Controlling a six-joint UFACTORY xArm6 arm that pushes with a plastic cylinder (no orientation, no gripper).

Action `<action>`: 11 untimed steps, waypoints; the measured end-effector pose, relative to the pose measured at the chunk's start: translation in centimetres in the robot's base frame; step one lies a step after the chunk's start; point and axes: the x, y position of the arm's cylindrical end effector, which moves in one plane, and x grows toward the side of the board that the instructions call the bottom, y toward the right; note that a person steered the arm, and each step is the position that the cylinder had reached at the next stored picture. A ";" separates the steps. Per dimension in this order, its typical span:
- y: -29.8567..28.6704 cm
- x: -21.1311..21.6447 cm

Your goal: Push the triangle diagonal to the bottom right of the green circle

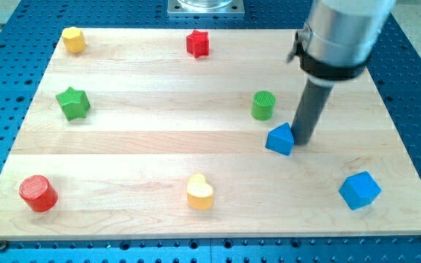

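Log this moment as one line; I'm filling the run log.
tip at triangle's right edge | triangle lower right of green circle | blue cube apart, further lower right

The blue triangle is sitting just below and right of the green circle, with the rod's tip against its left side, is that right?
Not quite: the camera view shows my tip against the right side of the blue triangle, not its left. The triangle does sit just below and right of the green circle.
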 end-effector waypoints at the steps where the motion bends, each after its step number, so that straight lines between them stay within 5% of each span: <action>1: 0.0 -4.2; 2: -4.6 -1.7; 4: 0.8 5.2; 7: 2.7 1.1; 9: 1.7 8.2; 11: 0.8 3.3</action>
